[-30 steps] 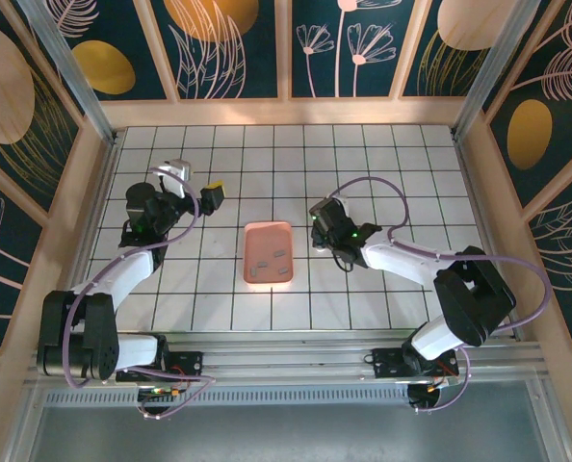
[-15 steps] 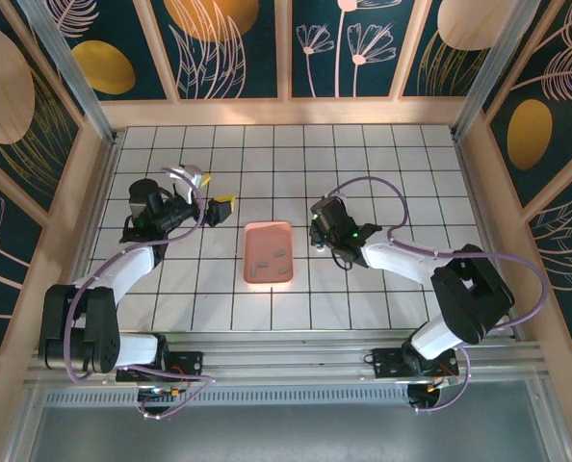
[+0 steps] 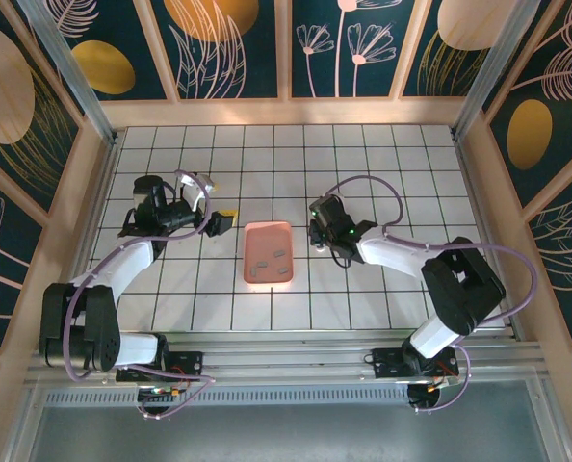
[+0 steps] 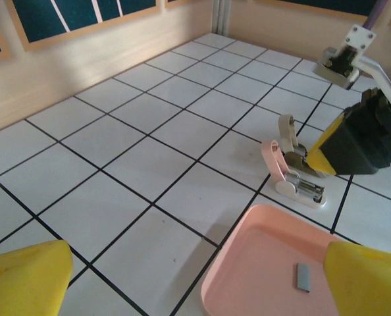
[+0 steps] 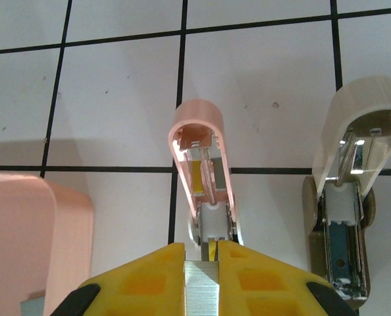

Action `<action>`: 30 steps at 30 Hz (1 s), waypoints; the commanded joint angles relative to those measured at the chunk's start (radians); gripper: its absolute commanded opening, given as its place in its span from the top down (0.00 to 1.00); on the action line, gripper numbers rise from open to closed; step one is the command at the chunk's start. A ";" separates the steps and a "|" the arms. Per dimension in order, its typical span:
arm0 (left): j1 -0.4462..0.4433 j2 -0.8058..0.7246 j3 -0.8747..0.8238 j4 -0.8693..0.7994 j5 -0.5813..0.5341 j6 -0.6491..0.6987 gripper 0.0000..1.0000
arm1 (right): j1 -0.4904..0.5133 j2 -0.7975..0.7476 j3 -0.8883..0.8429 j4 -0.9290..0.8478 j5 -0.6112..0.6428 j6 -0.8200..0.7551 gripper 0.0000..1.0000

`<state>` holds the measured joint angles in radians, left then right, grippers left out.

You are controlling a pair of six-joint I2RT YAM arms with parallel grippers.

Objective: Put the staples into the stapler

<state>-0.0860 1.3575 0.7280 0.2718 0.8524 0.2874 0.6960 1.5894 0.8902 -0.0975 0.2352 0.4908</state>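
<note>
The stapler lies open on the tiles, its pink lid swung up and silvery metal showing inside. My right gripper sits just behind its channel, shut on a grey strip of staples. The left wrist view shows the stapler just beyond the tray, with the right gripper at it. More staples lie in the salmon-pink tray, one strip near its edge. My left gripper hangs open and empty left of the tray, its yellow fingers wide apart.
A beige-grey, stapler-like thing lies open on the tiles right beside the stapler. Wooden walls fence the tiled table on three sides. The tray rim is to the right of the left gripper.
The left gripper has swung nearer and toward the tray's left side, staying open. The right gripper has held its place at the stapler, still shut on the strip.
</note>
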 commanded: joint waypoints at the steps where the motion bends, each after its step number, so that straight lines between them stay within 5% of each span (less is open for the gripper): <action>1: -0.001 0.015 0.022 -0.009 0.008 0.020 0.03 | -0.007 0.018 0.025 -0.013 0.022 -0.027 0.85; 30: -0.003 0.027 0.017 0.024 0.000 -0.014 0.03 | 0.006 0.020 -0.013 -0.031 -0.046 0.005 0.84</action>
<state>-0.0860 1.3842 0.7280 0.2691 0.8482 0.2832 0.6937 1.6203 0.8909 -0.1120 0.1963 0.4801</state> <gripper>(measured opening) 0.973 0.159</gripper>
